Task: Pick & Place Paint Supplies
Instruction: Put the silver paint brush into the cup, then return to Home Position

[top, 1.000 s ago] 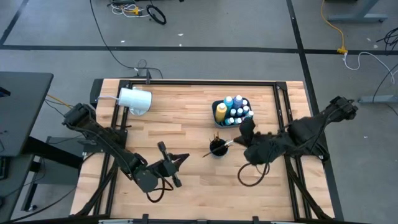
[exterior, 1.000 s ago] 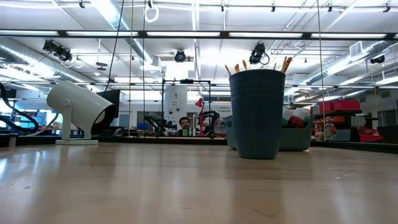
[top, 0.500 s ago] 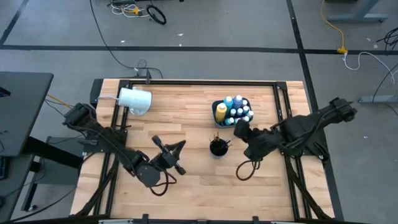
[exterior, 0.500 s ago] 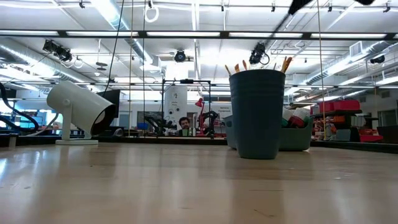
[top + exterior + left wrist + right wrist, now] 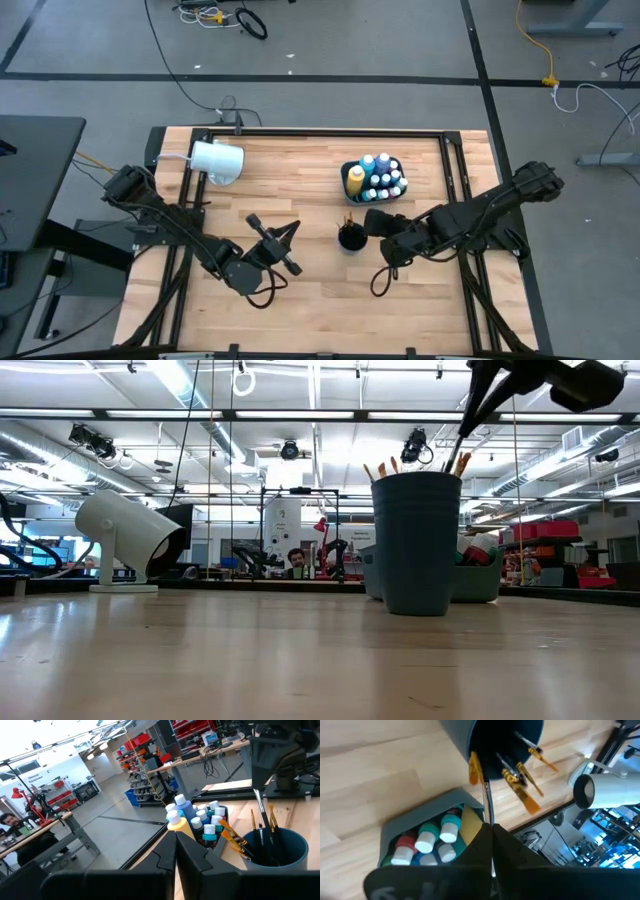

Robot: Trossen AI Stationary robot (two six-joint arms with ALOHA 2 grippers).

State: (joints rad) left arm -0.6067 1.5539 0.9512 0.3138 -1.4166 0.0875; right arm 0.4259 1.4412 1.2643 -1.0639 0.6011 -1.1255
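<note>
Two arms over the wooden table [image 5: 300, 190]. The right gripper [image 5: 368, 222] sits just beside the dark cup [image 5: 350, 238] near table centre, its fingers pinched tight on a thin dark-handled brush [image 5: 487, 802]. In the right wrist view the brush runs straight out from between the closed fingertips, and its far end sits inside the cup mouth. In the low view the same brush [image 5: 468, 415] slants down from the gripper above into the cup [image 5: 416, 542].

Several other brushes [image 5: 520, 775] stand in the cup, with brass ferrules and orange bristle ends pointing up and outward; whether they touch the held brush I cannot tell.

Just beyond the cup, a grey bin [image 5: 376, 178] holds the small paint bottles [image 5: 386, 181] with pale caps, together with a taller yellow bottle [image 5: 355, 179] and a taller blue bottle [image 5: 368, 163]. The left wrist view shows the same cluster, yellow bottle [image 5: 181, 829] nearest, blue bottle [image 5: 185, 809] behind it.

The left gripper [image 5: 276, 250] is over the table's front-left area, well apart from cup and bin, pointed toward them. Its fingers [image 5: 192, 856] are pressed together with nothing between them.

A white spotlight-style lamp stands near the back-left corner.
</note>
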